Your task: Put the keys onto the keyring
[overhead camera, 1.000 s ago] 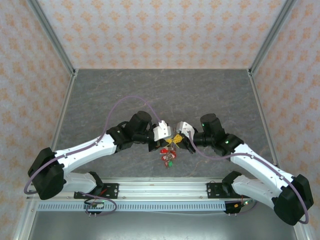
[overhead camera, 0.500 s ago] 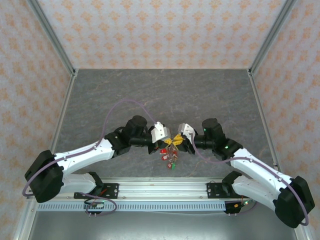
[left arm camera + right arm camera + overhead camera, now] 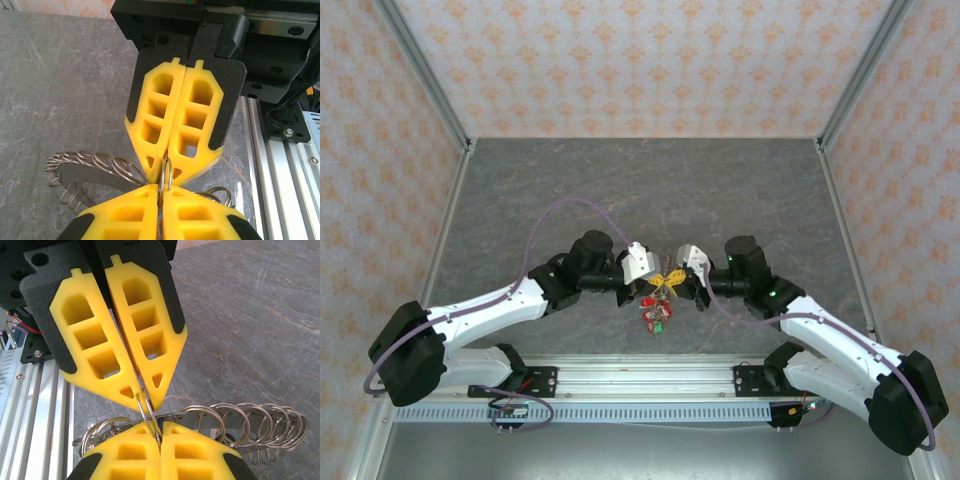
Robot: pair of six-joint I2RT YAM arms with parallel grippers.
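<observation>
Keyring (image 3: 235, 416) between left hand (image 3: 650, 284) and right hand (image 3: 682, 284), table edges (image 3: 455, 220) well apart.

L claw (image 3: 654, 284) & R claw (image 3: 679, 284) tip-to-tip on keyring (image 3: 95, 176), keys (image 3: 655, 312) just nearside.

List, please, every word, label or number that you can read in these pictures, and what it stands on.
No text can be read.
The tags on the keys are too small in the top view to read.
The yellow fingers and the small ring they pinch carry no marking.
</observation>
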